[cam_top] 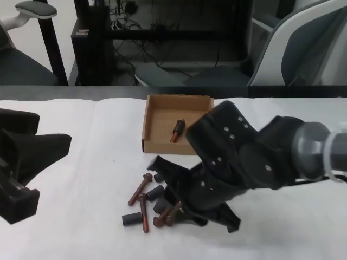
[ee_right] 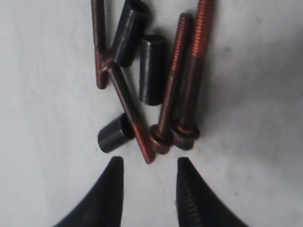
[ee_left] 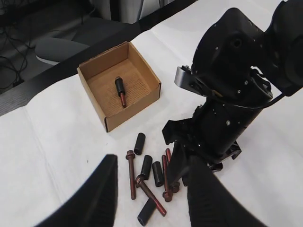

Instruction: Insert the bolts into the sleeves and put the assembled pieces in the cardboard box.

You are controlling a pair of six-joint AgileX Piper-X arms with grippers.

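Note:
Several copper-coloured bolts [ee_right: 189, 85] and black sleeves [ee_right: 152, 69] lie in a loose pile on the white cloth. My right gripper [ee_right: 147, 189] hangs open just above the pile, and the heads of two bolts [ee_right: 162, 142] lie just off its fingertips. In the high view the right arm [cam_top: 238, 162] bends down over the pile [cam_top: 152, 203]. My left gripper [ee_left: 151, 198] is open and empty, held high and apart from the pile [ee_left: 149, 175]. The cardboard box [cam_top: 154, 142] behind the pile holds one assembled piece [cam_top: 178, 130].
The left arm [cam_top: 24, 162] stands at the bench's left edge. White cloth [cam_top: 92, 162] covers the bench, with free room left of the pile. The box's walls [ee_left: 132, 118] stand close behind the bolts. Chairs and desk legs are beyond the bench.

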